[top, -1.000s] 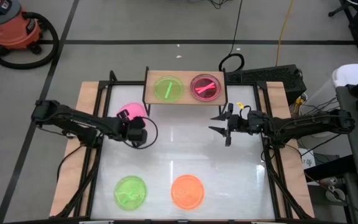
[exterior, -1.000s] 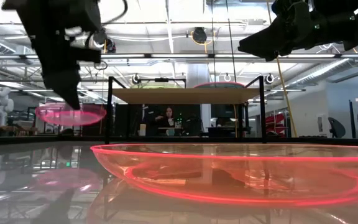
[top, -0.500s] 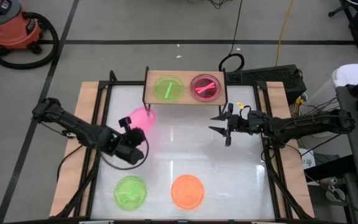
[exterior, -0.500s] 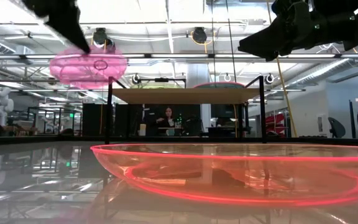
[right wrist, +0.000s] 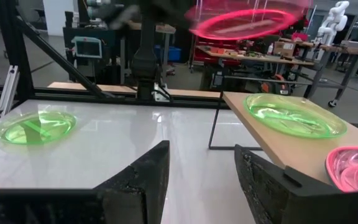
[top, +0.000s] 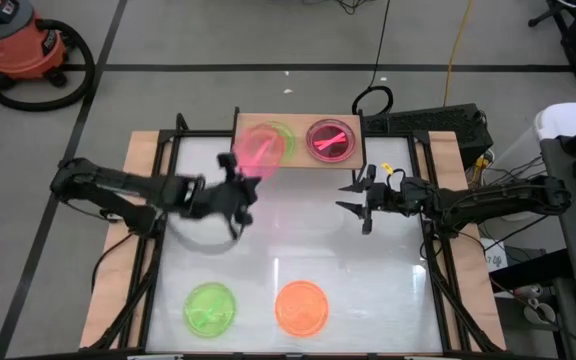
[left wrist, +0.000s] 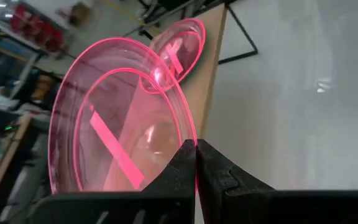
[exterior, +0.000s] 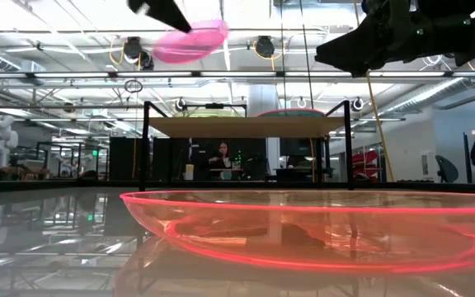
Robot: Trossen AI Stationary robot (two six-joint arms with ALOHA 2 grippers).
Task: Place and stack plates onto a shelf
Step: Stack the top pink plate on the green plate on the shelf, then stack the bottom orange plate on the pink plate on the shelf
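Observation:
My left gripper (top: 240, 182) is shut on a pink plate (top: 258, 150), held in the air over the left end of the shelf (top: 298, 162). In the low view the plate (exterior: 192, 40) floats well above the shelf board (exterior: 246, 126). A green plate (top: 280, 136) lies on the shelf under it, and a second pink plate (top: 330, 140) lies on the shelf's right half. A green plate (top: 210, 308) and an orange plate (top: 301, 307) rest flat on the table near its near edge. My right gripper (top: 361, 203) hovers open to the right of the shelf's front. My left gripper (left wrist: 196, 155) pinches the pink plate's rim (left wrist: 193, 137) between its two fingers, at the edge nearest the arm. The fingers come from the table's left and near side, roughly level. The plate is lifted clear and slightly tilted, reaching out past the fingertips over the shelf.
The shelf stands on thin black legs (exterior: 145, 148) at the table's far edge. Wooden boards (top: 138, 200) run along the table's left and right sides. The orange plate (exterior: 303, 231) fills the low view's foreground. People sit in the room behind the table.
My left gripper has carried the pink plate up and toward the far right, from low beside the shelf's left leg to well above the shelf's left end. The plate has risen from below board height to above it.

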